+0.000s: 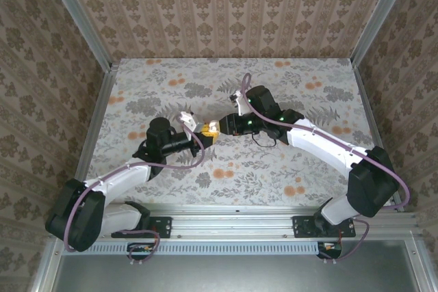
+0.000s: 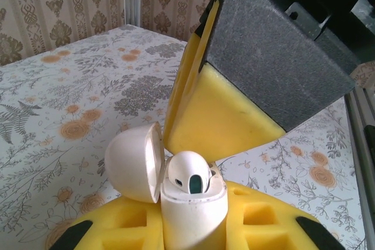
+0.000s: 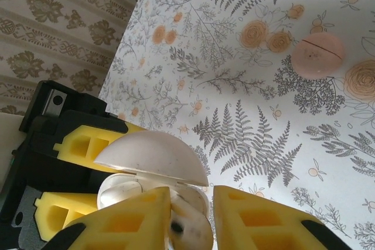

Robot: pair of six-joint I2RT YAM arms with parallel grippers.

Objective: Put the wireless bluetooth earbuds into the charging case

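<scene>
A: Left end effector?
B: Closed on the charging case. Its yellow pads sit either side of the case body. Case upright, over the middle of the table. Lid hinged open, tipped to one side.
A: Earbud?
B: One white earbud sits in the mouth of the case, rounded head up.
A: Right end effector?
B: Tip to tip with the left one, just over the case. Jaws a narrow gap apart. From the right wrist the earbud lines up with that gap. Cannot tell whether it grips the earbud or merely flanks it.
A: Anything else?
B: Salmon-pink round ball on the table, well apart from the case.
</scene>
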